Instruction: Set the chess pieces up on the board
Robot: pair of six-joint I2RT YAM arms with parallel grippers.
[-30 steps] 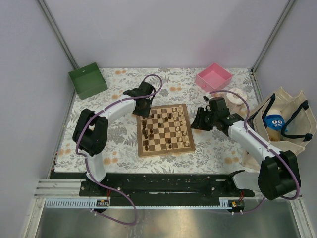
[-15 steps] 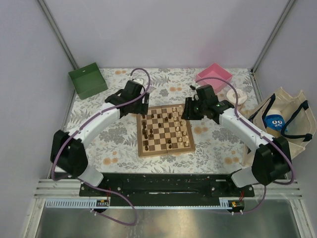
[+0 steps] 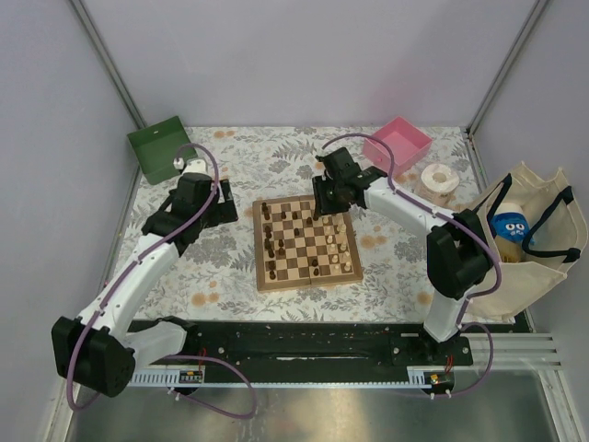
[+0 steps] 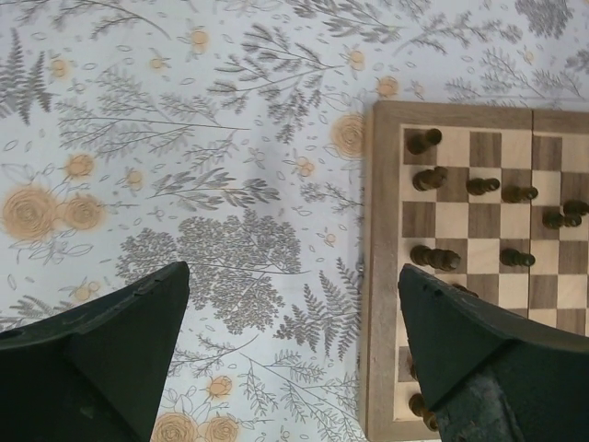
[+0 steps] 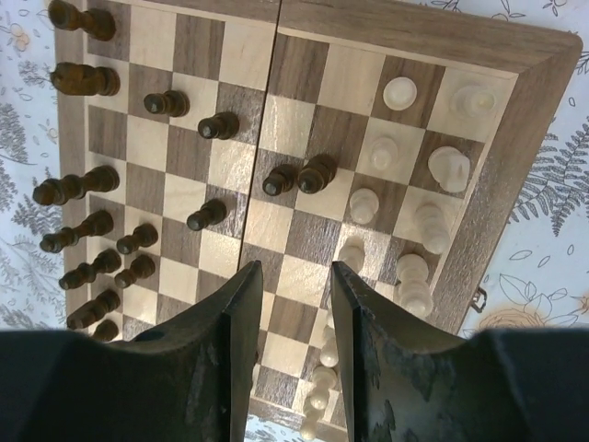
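Green box (image 3: pixel 163 149) at tabletop's far-left corner, left gripper (image 4: pixel 293 272) spread wide, empty, over cloth (image 4: pixel 184 138) beside the board (image 3: pixel 306 241), lying mid-tabletop slightly askew, dark chess pieces (image 5: pixel 92 181) crowding its left half, pale ones its right, right gripper (image 5: pixel 294 272) narrowly parted, empty, above its far edge, pink box (image 3: pixel 398 143) far right.

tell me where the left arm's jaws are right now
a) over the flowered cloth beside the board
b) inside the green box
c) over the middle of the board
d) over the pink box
a: the left gripper hangs with its jaws wide apart and empty over the flowered cloth, with the board just off to one side.
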